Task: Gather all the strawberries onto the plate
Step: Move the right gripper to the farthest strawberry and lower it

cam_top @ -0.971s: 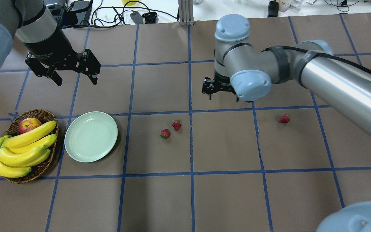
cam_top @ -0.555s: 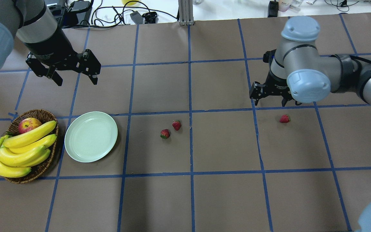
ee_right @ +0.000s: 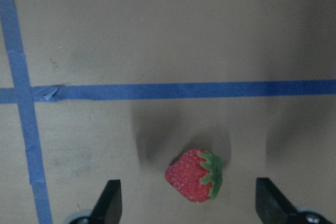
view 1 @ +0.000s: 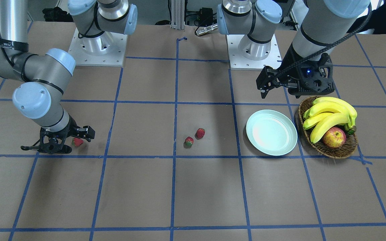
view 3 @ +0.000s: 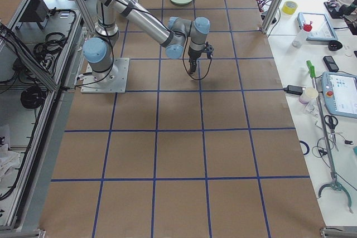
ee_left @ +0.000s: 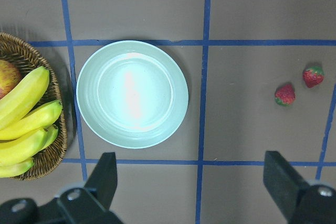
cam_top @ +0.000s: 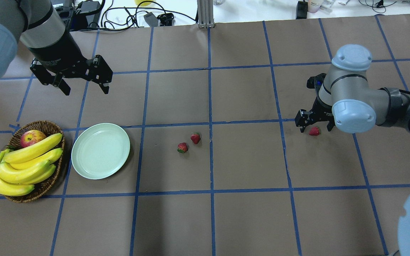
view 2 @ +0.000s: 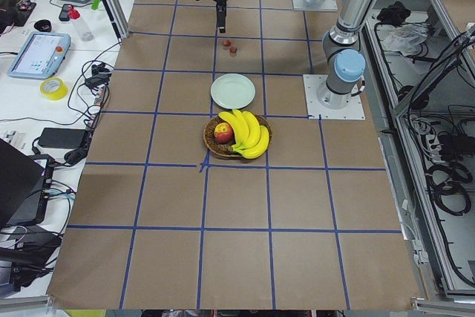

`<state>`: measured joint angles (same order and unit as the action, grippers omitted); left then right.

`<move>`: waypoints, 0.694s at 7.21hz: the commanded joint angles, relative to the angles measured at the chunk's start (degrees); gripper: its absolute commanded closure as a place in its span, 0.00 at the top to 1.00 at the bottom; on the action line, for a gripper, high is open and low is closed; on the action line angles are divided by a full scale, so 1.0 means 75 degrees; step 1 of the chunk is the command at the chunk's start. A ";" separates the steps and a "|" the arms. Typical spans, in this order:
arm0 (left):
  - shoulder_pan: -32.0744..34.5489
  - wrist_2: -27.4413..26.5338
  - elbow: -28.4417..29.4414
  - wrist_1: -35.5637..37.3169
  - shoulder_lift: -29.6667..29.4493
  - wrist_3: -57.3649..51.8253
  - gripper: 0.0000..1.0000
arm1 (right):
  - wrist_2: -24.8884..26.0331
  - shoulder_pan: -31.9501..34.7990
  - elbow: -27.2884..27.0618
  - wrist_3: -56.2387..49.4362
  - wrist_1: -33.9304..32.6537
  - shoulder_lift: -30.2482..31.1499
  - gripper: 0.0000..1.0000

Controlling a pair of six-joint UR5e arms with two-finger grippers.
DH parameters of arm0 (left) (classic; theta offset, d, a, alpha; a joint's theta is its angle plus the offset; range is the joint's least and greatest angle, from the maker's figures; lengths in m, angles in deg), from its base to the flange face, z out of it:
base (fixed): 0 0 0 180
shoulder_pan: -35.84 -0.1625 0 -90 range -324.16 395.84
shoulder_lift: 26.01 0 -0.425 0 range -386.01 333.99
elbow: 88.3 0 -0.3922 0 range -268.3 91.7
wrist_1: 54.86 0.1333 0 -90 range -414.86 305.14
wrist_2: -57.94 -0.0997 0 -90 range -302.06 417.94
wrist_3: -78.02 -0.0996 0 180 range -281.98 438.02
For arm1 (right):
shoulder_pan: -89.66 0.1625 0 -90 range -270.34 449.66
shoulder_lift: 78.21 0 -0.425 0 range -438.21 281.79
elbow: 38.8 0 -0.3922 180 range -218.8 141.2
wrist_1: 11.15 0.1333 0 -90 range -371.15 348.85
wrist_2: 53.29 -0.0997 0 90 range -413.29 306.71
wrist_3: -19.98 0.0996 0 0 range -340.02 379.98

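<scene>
Three small red strawberries lie on the brown table. Two sit together near the middle, also seen in the left wrist view. The third strawberry lies to the right. My right gripper is open and low over it, one finger on each side, not touching. The pale mint plate is empty. My left gripper hangs open and empty beyond the plate.
A wicker basket with bananas and a red-yellow apple stands just left of the plate. Blue tape lines grid the table. Cables and gear lie along the far edge.
My right arm has swung right and come down, so its open gripper now straddles the right-hand strawberry. The left arm has barely moved. The strawberries and plate stay put.
</scene>
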<state>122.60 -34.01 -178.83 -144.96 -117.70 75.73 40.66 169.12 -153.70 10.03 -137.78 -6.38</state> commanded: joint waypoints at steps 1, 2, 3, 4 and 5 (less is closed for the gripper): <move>-0.0002 -0.0010 0.0000 0.0001 -0.0008 -0.0012 1.00 | 0.0082 -0.0012 -0.0032 -0.0103 -0.0062 -0.0109 0.64; 0.0010 -0.0022 0.0000 0.0001 0.0015 0.0000 1.00 | 0.0094 -0.0001 0.0003 -0.0114 -0.0062 -0.0109 0.44; -0.0002 -0.0010 0.0000 0.0001 0.0050 -0.0012 1.00 | 0.0094 -0.0012 0.0004 -0.0184 -0.0062 -0.0121 0.32; -0.0002 -0.0022 -0.0012 -0.0022 0.0051 -0.0012 1.00 | 0.0094 -0.0012 0.0015 -0.0231 -0.0051 -0.0121 0.25; -0.0002 -0.0010 -0.0012 -0.0011 0.0051 0.0000 1.00 | 0.0094 -0.0012 0.0073 -0.0232 -0.0039 -0.0109 0.21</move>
<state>122.60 -34.13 -178.88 -145.04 -117.37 75.67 41.36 169.04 -153.54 8.47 -138.16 -7.23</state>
